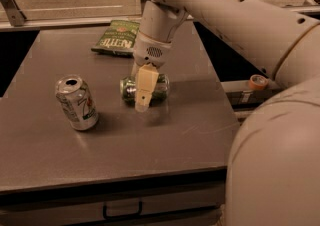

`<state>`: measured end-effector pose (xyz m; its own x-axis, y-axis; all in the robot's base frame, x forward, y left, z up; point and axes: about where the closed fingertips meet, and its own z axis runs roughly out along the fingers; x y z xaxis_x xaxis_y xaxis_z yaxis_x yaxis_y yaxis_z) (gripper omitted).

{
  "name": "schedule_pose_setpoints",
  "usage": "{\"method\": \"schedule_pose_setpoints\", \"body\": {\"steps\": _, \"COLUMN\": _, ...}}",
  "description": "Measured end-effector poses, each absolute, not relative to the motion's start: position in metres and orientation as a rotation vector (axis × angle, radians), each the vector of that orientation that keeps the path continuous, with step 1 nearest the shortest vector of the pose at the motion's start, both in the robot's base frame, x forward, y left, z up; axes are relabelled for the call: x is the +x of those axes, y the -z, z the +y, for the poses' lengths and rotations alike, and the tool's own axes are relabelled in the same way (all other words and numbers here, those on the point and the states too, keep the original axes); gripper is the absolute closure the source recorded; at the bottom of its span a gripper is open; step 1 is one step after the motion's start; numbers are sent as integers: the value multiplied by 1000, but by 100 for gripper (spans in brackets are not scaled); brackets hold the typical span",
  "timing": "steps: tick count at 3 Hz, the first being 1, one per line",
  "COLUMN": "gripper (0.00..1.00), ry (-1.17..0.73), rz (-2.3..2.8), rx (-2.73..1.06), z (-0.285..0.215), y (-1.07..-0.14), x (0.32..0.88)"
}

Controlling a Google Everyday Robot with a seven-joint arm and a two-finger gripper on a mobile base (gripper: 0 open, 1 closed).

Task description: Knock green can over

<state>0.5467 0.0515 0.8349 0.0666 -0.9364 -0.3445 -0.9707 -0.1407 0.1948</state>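
The green can (pixel 159 88) lies on its side near the middle of the grey table (pixel 165 140), with its silver top (pixel 127 89) facing left. My gripper (pixel 143 90) hangs down from the big white arm (pixel 225 15) right at the can. Its pale front part crosses the can's middle and hides it. The can's two ends show on either side of the gripper.
A white-silver can with red and green marks (pixel 76 102) stands upright to the left of the green can. A flat green chip bag (pixel 118 37) lies at the table's back edge. The table's right edge drops off near an orange tape roll (pixel 258 81). A drawer handle (pixel 122 211) shows below the front edge.
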Motion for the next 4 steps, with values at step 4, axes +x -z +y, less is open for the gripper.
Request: {"method": "schedule_pose_setpoints", "body": {"steps": 4, "gripper": 0, "ry": -36, "rz": 2139, "rx": -1753, "z": -66, "y": -934, "x": 590}}
